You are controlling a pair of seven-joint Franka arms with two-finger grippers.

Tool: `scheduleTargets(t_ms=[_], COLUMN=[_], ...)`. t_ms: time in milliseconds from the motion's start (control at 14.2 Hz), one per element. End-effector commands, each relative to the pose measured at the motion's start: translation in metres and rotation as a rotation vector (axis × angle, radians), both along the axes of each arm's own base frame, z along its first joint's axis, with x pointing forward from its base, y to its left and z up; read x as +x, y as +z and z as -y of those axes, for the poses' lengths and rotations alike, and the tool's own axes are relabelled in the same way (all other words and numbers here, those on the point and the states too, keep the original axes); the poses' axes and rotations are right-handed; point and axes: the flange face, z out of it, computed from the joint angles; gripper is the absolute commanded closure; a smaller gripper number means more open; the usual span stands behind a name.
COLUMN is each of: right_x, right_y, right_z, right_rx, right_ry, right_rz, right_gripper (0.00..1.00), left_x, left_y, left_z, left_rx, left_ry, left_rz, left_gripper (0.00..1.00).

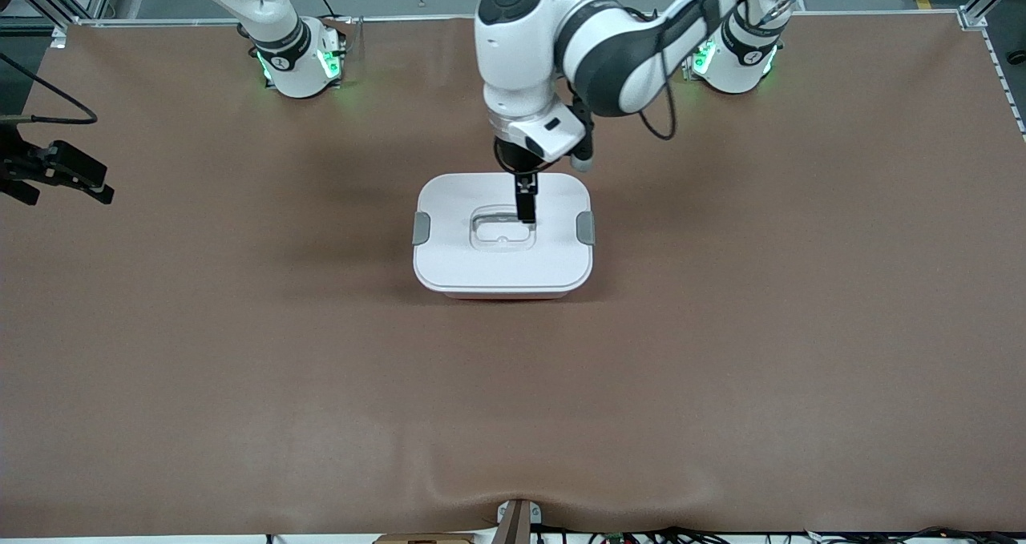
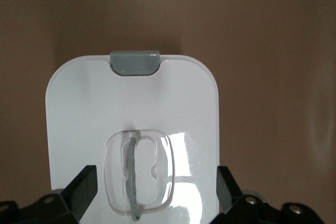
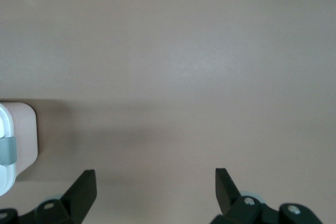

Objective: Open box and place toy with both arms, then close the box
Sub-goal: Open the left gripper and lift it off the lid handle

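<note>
Box (image 1: 503,239), lid on, mid-counter (image 1: 721,352). My left gripper (image 1: 527,211) hangs spread wide over its clear handle (image 2: 139,178); my right gripper (image 1: 60,171) waits wide near the counter's end.

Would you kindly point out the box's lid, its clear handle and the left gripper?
lid (image 1: 449,243), front view, bare white top.
clear handle (image 2: 139,179), left wrist view, recessed centre.
left gripper (image 1: 526,207), front view, fingertips over the handle.

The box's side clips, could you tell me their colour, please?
Grey, on the white lid; a side clip shows best in the left wrist view.
</note>
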Motion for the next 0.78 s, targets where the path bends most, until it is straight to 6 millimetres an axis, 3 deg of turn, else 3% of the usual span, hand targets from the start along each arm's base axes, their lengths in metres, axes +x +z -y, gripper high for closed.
scheduleTargets(t_ms=[0, 282, 705], right_x=[-0.002, -0.002, -0.002], right_y=[0.006, 0.006, 0.007], right_z=[0.004, 0.003, 0.004], right_rx=[-0.008, -0.006, -0.008], right_ry=[-0.004, -0.003, -0.006], right_rz=[0.007, 0.011, 0.012], right_gripper=[0.0, 0.0, 0.0], left_x=[0.017, 0.058, 0.106], left_y=[0.026, 0.048, 0.048], left_z=[-0.038, -0.095, -0.165], left_rx=[0.0, -0.018, 0.004], left_ry=[-0.061, -0.155, -0.359], left_rz=[-0.032, -0.048, -0.067], left_gripper=[0.0, 0.0, 0.0])
